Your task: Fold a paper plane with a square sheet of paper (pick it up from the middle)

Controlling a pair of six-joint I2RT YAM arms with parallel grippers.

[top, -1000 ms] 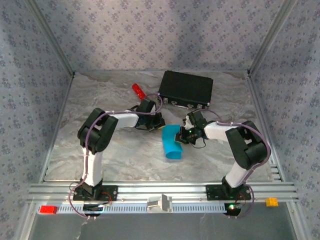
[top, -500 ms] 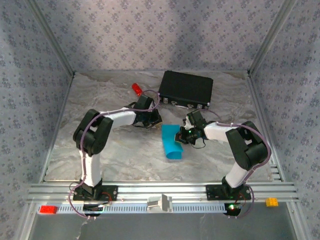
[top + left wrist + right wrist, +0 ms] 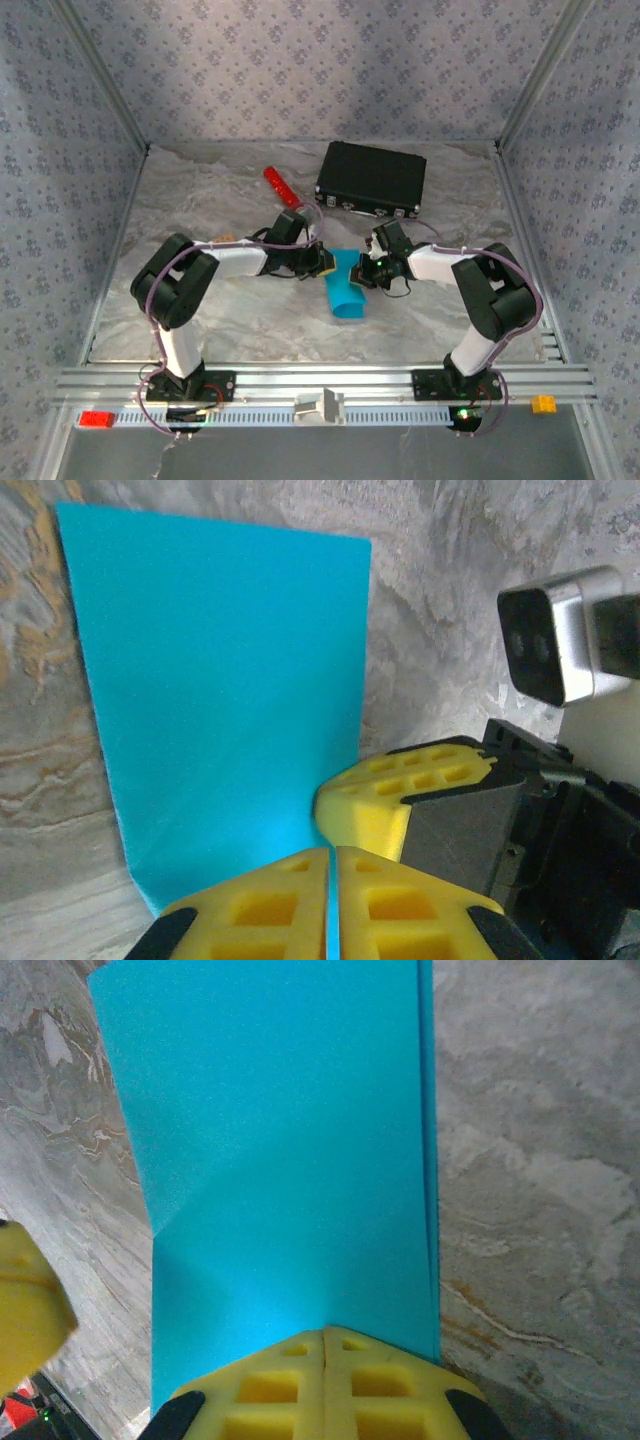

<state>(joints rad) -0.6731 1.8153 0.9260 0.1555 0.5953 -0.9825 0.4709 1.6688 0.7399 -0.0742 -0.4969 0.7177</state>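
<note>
The square sheet of paper [image 3: 345,292] lies folded into a cyan-blue strip at the middle of the table, with a diagonal crease near its far end [image 3: 290,1140]. My right gripper [image 3: 363,272] is shut on the strip's far right edge, and the paper spreads straight out from its tips [image 3: 325,1332]. My left gripper [image 3: 322,262] sits at the strip's far left edge, opposite the right one. Its yellow pads [image 3: 330,852] stand almost together over the paper [image 3: 220,680], a hairline of cyan showing between them. The right gripper's yellow finger [image 3: 400,792] is just beside them.
A black case [image 3: 372,178] lies at the back, just behind both grippers. A red cylinder [image 3: 277,184] lies to its left. Patterned walls close the left, right and back sides, and an aluminium rail [image 3: 320,380] runs along the near edge.
My left arm has risen a little, bringing its gripper from near the case over to the paper's far left edge. The right arm and the paper have stayed put.
</note>
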